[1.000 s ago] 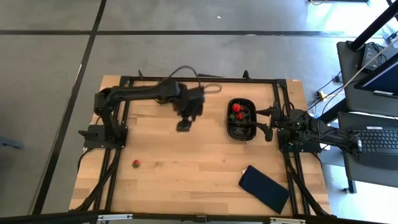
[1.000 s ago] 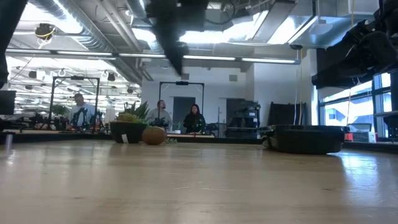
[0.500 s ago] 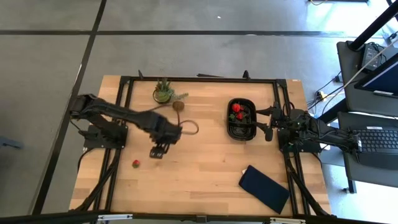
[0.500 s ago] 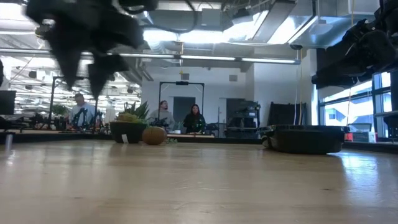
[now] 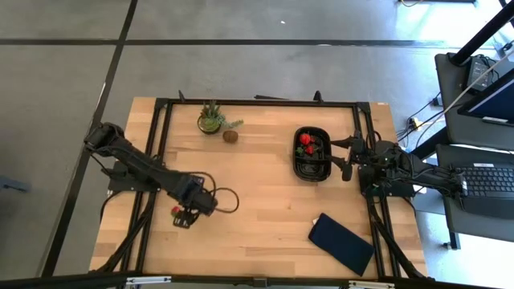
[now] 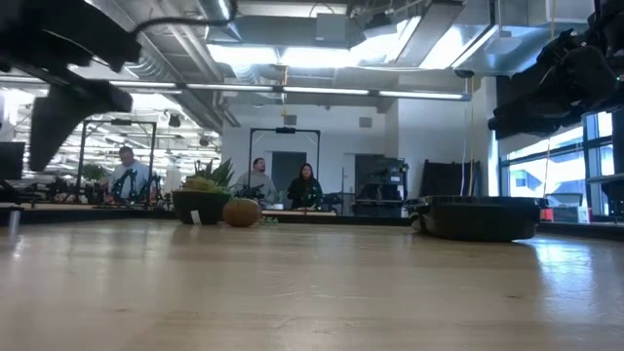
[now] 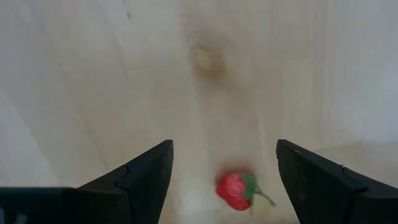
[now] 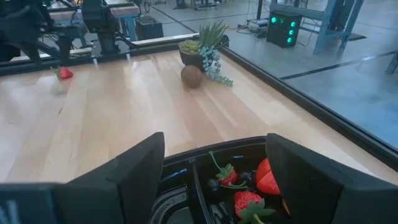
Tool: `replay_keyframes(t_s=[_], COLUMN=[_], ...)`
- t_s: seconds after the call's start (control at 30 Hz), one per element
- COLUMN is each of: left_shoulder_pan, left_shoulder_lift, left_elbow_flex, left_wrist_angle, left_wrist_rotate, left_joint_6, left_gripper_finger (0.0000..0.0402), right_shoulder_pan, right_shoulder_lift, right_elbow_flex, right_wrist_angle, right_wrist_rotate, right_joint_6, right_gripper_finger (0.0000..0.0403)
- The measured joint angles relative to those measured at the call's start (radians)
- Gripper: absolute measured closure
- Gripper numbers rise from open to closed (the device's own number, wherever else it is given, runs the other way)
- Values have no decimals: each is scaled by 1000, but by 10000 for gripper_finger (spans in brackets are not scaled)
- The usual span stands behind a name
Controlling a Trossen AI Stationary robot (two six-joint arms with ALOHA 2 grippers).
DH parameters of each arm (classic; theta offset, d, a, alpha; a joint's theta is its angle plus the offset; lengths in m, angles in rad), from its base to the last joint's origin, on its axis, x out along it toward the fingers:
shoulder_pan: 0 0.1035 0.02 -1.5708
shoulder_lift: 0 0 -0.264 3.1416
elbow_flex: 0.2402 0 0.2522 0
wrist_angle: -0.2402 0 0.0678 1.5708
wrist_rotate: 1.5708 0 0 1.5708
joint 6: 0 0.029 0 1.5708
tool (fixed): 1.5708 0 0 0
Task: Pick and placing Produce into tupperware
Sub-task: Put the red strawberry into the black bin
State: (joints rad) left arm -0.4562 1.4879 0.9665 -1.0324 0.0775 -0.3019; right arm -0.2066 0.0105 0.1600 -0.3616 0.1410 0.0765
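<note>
One strawberry [image 7: 236, 190] lies alone on the bench [image 5: 265, 217] at its near-left — directly below the left end effector [image 5: 184, 217], framed between its spread fingers, green stem pointing right — far from the right end effector [image 5: 344, 159], open beside the tupperware [image 5: 312, 172].

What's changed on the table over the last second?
The left tool swung from above the middle of the table to the lone strawberry, which now sits between its open fingers, not yet gripped. The right tool, brown fruit and strawberries in the tupperware stayed put.
</note>
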Motion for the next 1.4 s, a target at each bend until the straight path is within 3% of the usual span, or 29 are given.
replay_keyframes(t_s=[0.27,0.63,0.97,1.17,1.4], left_shoulder_pan=[-161,-270,-294,-294,-276], left_shoulder_lift=[-77,-208,-312,-354,-357], left_elbow_flex=[0,-7,-253,-317,-353], left_wrist_angle=[42,60,188,191,172], left_wrist_rotate=[-156,-241,-190,-161,-131], left_joint_6=[-128,-228,-358,-440,-737], left_gripper_finger=[126,127,130,126,129], right_shoulder_pan=[0,0,0,0,0], right_shoulder_lift=[0,0,0,0,0], right_elbow_flex=[0,0,0,0,0], right_wrist_angle=[7,39,59,60,67], right_wrist_rotate=[0,0,0,0,56], right_joint_6=[25,28,27,26,23], right_gripper_finger=[121,121,121,121,121])
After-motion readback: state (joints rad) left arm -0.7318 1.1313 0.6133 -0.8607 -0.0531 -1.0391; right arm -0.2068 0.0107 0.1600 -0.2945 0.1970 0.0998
